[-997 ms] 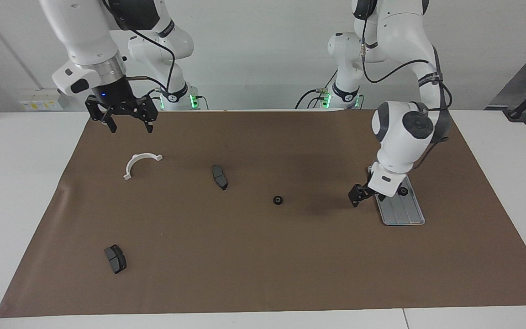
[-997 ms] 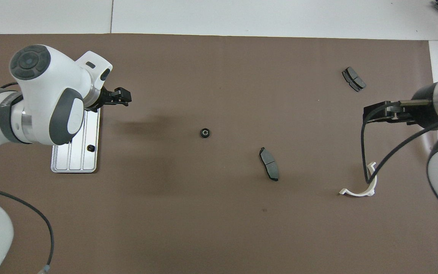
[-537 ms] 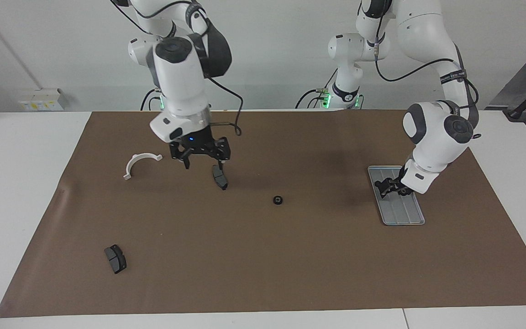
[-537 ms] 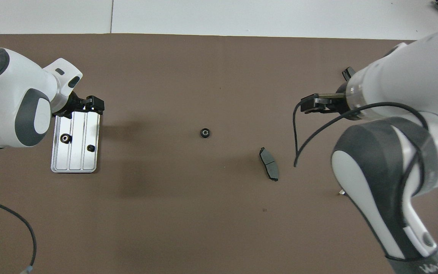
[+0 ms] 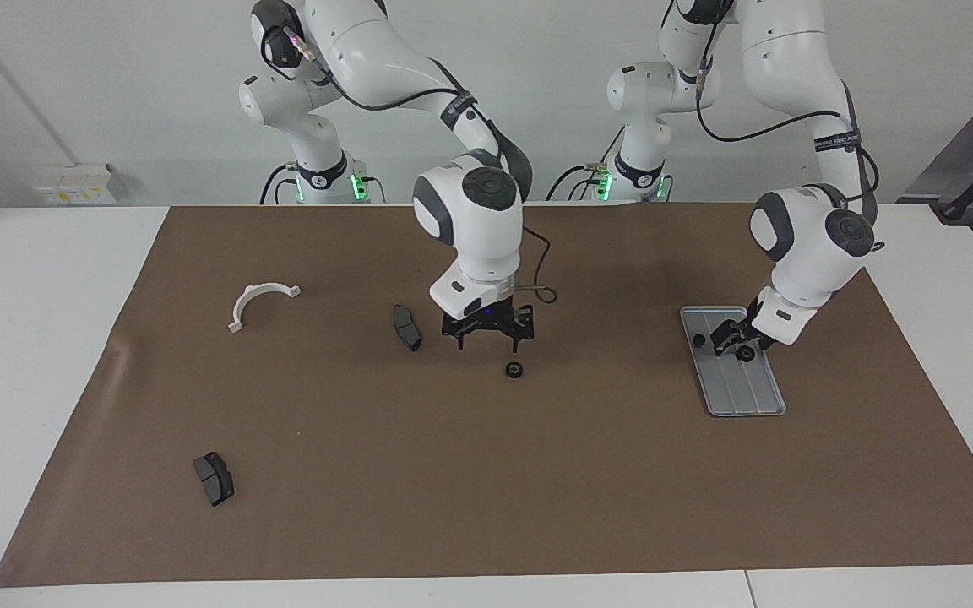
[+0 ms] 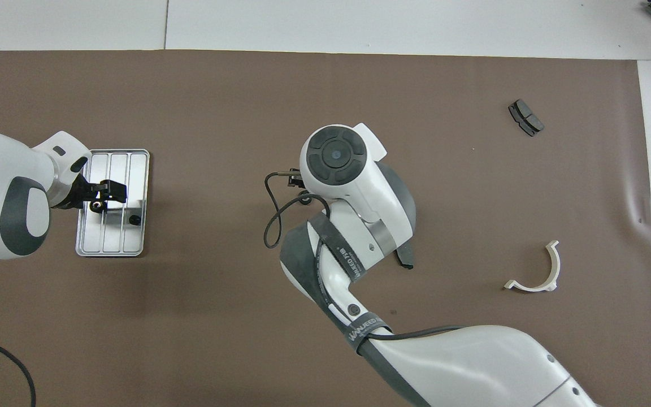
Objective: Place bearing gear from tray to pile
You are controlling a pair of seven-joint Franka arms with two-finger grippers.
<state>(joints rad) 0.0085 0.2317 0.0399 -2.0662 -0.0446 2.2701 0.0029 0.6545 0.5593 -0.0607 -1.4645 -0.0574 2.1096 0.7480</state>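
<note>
On the tray [image 5: 744, 397], toward the left arm's end of the table, sit two bearing gears [image 5: 741, 354] under the left gripper [image 5: 733, 339], fingers apart, while the right gripper [image 5: 487, 336], also spread, hangs over a third gear [image 5: 514, 370] well apart from the tray.

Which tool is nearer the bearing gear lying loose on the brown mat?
Right. The right tool hangs open just above the loose bearing gear; the left tool is open over the tray.

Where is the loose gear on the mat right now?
Mid-mat, the gear lies just below the right end effector, beside a brake pad.
</note>
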